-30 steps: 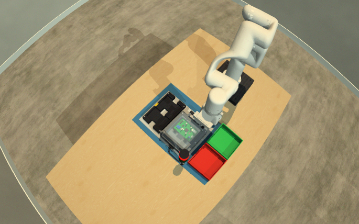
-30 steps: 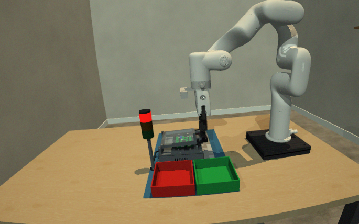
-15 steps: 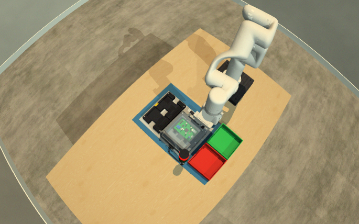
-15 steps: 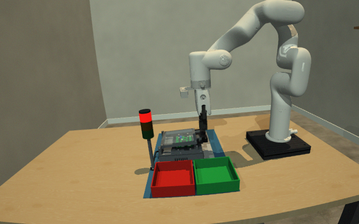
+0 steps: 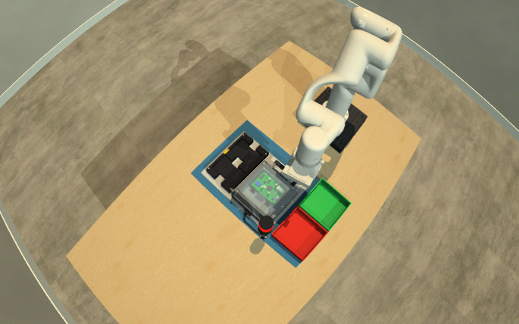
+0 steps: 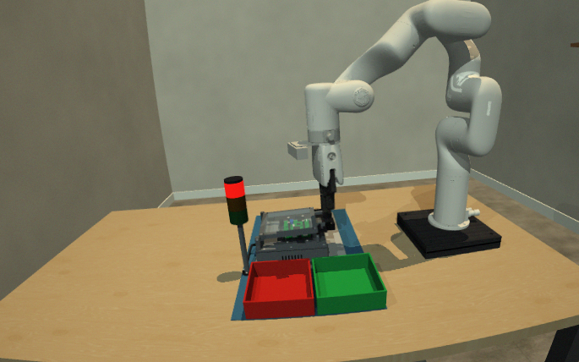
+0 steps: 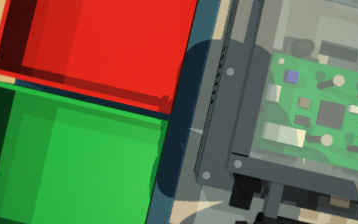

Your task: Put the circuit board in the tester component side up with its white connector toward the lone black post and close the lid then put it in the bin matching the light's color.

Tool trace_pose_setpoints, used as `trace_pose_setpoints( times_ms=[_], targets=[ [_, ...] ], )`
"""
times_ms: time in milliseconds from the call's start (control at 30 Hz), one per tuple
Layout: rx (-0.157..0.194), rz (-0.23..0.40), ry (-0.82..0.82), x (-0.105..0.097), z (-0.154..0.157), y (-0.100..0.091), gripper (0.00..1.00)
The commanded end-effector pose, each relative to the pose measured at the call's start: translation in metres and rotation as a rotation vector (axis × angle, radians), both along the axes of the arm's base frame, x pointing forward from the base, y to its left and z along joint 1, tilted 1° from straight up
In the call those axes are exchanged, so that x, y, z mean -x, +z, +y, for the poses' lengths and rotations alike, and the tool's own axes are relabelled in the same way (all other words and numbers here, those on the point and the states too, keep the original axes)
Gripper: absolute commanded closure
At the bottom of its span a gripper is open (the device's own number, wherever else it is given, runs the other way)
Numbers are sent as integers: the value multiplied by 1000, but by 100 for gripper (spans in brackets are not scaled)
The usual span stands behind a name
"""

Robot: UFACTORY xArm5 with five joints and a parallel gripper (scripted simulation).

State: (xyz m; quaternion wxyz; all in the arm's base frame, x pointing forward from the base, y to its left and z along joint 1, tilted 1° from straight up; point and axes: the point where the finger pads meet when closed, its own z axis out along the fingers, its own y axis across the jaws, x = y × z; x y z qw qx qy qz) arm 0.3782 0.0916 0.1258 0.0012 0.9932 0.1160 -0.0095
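Note:
The tester (image 6: 277,249) (image 7: 210,150) holds the green board (image 5: 268,185) (image 6: 297,223) (image 7: 312,90), component side up under the clear lid (image 6: 277,234) (image 7: 245,100). The lid is near closed, its gripper-side edge slightly raised. The board's white connector (image 7: 284,135) shows near one corner. The signal light (image 5: 265,225) (image 6: 234,189) is lit red. My gripper (image 6: 329,226) is shut and empty, pointing down at the lid's raised side; its fingertips are hidden in the top view. Whether they touch lid or hook cannot be told. The red bin (image 5: 299,234) (image 6: 280,285) (image 7: 130,45) is empty.
The empty green bin (image 5: 324,204) (image 6: 347,281) (image 7: 100,165) stands beside the red bin. The black tray (image 5: 248,154) lies on the tester's far side from the bins and holds no board. The signal light's pole stands at the tester's corner beside the red bin.

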Motion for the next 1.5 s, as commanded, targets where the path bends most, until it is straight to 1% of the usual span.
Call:
trace_pose_setpoints(
  times_ms=[0, 33, 100, 200, 600, 667, 767, 1167, 1233, 1467],
  targets=[
    [-4, -3, 168, -1, 0, 1, 100],
    [-4, -3, 194, -1, 0, 1, 100],
    [-4, -3, 194, -1, 0, 1, 100],
    [-6, -2, 313, -1, 0, 1, 100],
    [-12, -1, 649, -1, 0, 1, 100],
    [-12, -1, 649, -1, 0, 1, 100],
    [-14, 0, 772, -1, 0, 1, 100],
    [-19, 1, 1105, -1, 0, 1, 100],
    [-19, 1, 1105, -1, 0, 1, 100],
    [-22, 2, 1273, -1, 0, 1, 100]
  ],
)
